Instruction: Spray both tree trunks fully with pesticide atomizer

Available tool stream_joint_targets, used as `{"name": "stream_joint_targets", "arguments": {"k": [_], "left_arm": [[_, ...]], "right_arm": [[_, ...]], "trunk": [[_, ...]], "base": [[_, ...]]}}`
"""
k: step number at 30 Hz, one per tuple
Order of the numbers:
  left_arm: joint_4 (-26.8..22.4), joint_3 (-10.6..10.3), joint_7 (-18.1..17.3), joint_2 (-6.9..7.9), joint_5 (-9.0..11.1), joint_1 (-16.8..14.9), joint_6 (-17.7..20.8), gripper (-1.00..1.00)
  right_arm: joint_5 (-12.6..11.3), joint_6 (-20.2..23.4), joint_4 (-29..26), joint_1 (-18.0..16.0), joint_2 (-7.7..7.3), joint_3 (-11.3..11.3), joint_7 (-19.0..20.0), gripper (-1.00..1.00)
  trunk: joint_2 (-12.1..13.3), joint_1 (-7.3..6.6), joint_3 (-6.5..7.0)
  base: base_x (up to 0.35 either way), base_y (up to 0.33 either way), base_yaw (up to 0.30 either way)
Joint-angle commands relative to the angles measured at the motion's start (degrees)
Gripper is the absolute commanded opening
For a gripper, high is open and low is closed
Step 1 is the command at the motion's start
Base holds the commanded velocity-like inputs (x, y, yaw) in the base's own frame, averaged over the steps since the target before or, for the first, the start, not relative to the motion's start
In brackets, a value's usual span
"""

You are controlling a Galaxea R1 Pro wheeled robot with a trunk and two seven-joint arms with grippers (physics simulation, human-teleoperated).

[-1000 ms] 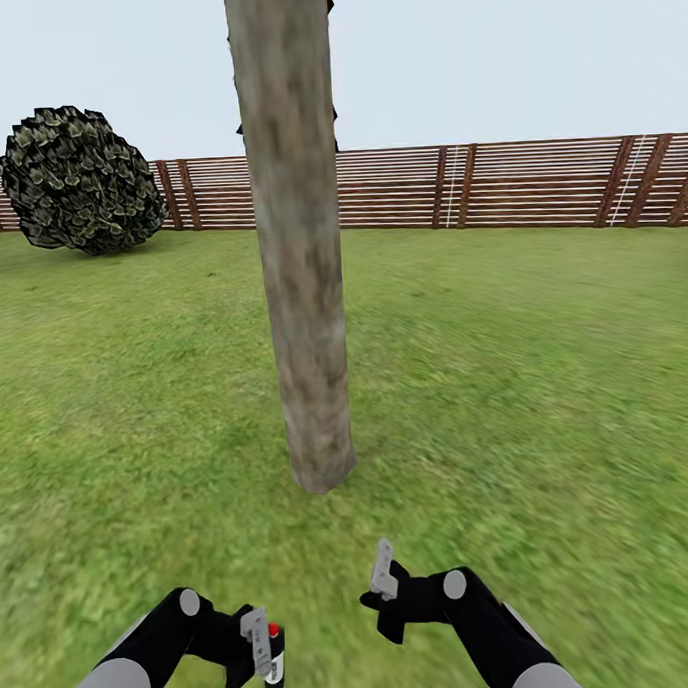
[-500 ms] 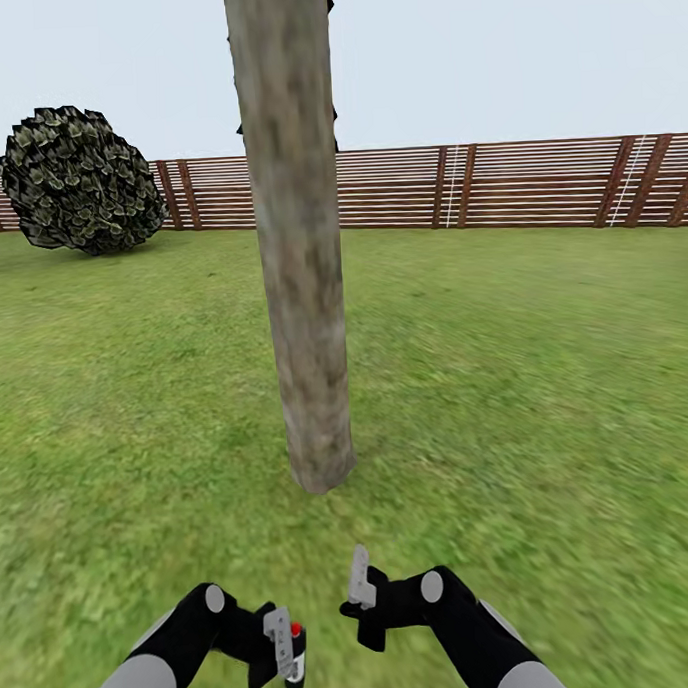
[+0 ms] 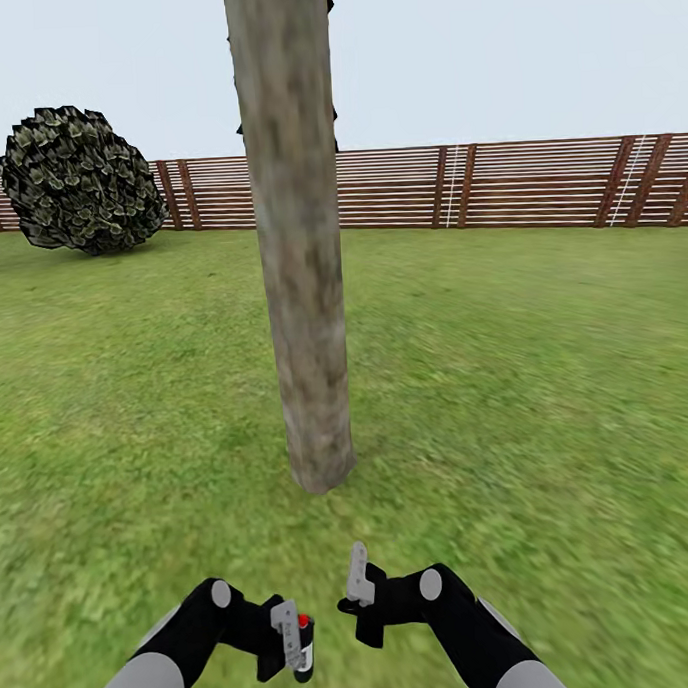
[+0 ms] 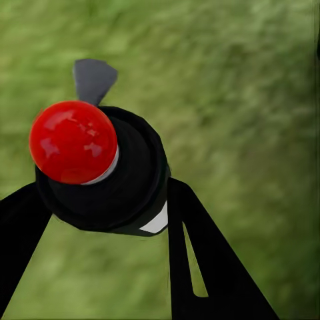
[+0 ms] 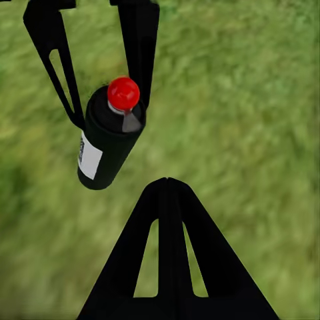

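Note:
One tree trunk (image 3: 301,286), thick and blotchy grey-brown, rises from the grass floor (image 3: 526,396) straight ahead, its crown out of frame. My left gripper (image 3: 288,637) is shut on the pesticide atomizer (image 3: 304,646), a dark bottle with a pale label (image 5: 90,155) and a red nozzle tip (image 4: 73,142). The bottle hangs low over the grass, short of the trunk's base. My right gripper (image 3: 358,576) sits just right of it, fingers (image 5: 167,220) pressed together with nothing between them. In the right wrist view the atomizer (image 5: 110,143) is pinched between the left fingers (image 5: 140,53).
A brown slatted fence (image 3: 537,180) closes the lawn at the back. A round dark shrub (image 3: 77,180) stands at the far left by the fence. Open grass lies on both sides of the trunk.
My left gripper has carried the atomizer to the right, toward the middle. The right gripper has shifted a little to the left, closer to it. The view itself has not moved.

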Motion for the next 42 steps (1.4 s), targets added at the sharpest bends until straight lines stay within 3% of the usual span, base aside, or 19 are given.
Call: {"name": "stream_joint_targets", "arguments": {"k": [1, 20, 34, 42], "left_arm": [[-0.1, 0.5, -0.2, -0.3, -0.5, 0.0, -0.5, -1.0], [-0.1, 0.6, -0.2, -3.05, -0.3, 0.0, -0.7, -1.0], [-0.1, 0.8, 0.0, -3.89, -0.1, -0.1, -0.7, -1.0], [-0.1, 0.7, -0.1, -3.89, 3.5, -0.1, -0.9, -1.0]], "right_arm": [[0.6, -0.5, 0.0, 0.0, 0.0, -0.1, 0.1, -1.0], [0.6, -0.5, 0.0, 0.0, 0.0, 0.0, 0.0, -1.0], [0.6, -0.5, 0.1, 0.0, -0.01, -0.1, 0.0, -1.0], [0.6, -0.5, 0.1, 0.0, -0.02, -0.1, 0.0, -1.0]], "trunk": [[0.0, -0.01, -0.05], [0.0, -0.01, -0.05], [0.0, -0.01, -0.05], [0.0, -0.01, -0.05]], "base": [[0.0, 0.0, 0.0], [0.0, 0.0, 0.0], [0.0, 0.0, 0.0], [0.0, 0.0, 0.0]]}}
